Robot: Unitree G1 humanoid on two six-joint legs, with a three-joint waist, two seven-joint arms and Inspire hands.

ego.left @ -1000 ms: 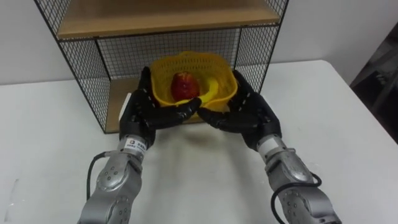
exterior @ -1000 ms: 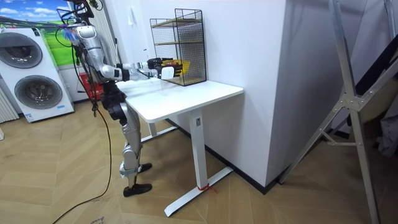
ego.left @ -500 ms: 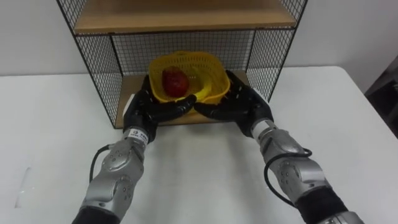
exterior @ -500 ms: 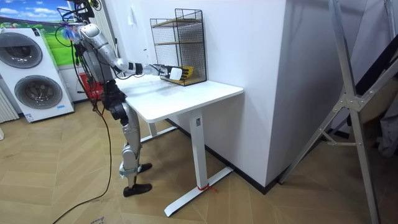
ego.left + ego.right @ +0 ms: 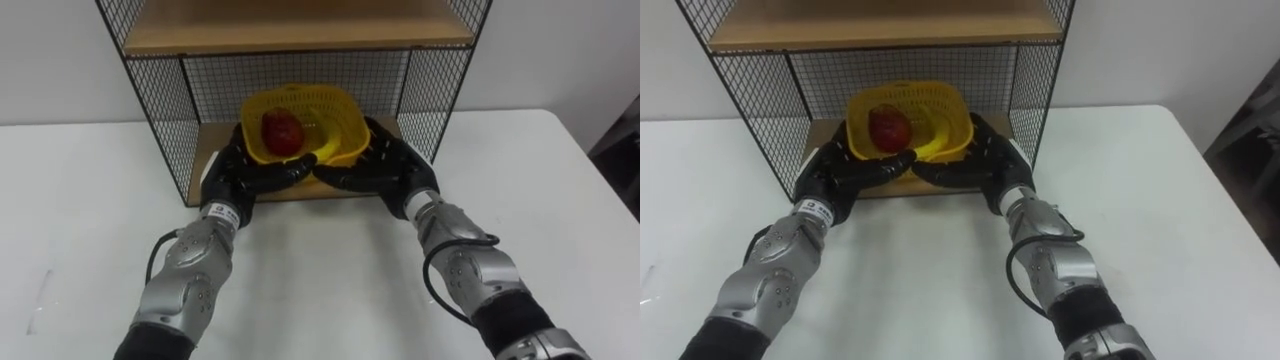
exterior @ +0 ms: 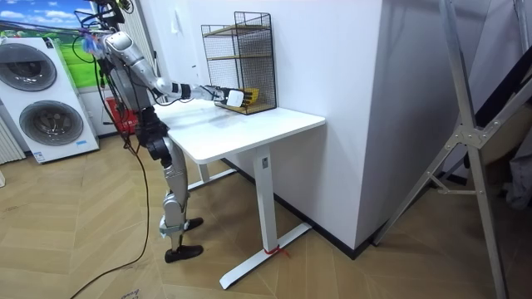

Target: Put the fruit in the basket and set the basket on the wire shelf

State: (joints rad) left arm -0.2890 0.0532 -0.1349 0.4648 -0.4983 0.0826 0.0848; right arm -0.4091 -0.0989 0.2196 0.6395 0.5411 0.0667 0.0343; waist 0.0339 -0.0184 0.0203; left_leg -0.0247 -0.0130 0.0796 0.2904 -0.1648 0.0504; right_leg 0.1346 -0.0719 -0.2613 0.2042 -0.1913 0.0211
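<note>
A yellow mesh basket [image 5: 335, 104] sits in the lower bay of the black wire shelf [image 5: 160, 95], on its wooden board. Inside lie a red fruit [image 5: 283, 130] and a yellow banana [image 5: 326, 153]. My left hand [image 5: 236, 172] wraps the basket's left side, and my right hand [image 5: 385, 167] wraps its right side. Both thumbs curl in under the front rim and nearly meet. In the room view I stand at the table's end on the room view's left, with both arms stretched out to the shelf [image 6: 241, 62].
The shelf stands at the back of a white table [image 5: 330, 270], against the wall, with a wooden upper board [image 5: 290, 25] above the basket. A washing machine [image 6: 46, 95] stands behind me in the room view.
Over the second, my arms reached forward and carried the basket into the shelf's lower bay. Since half a second ago it has barely moved.
</note>
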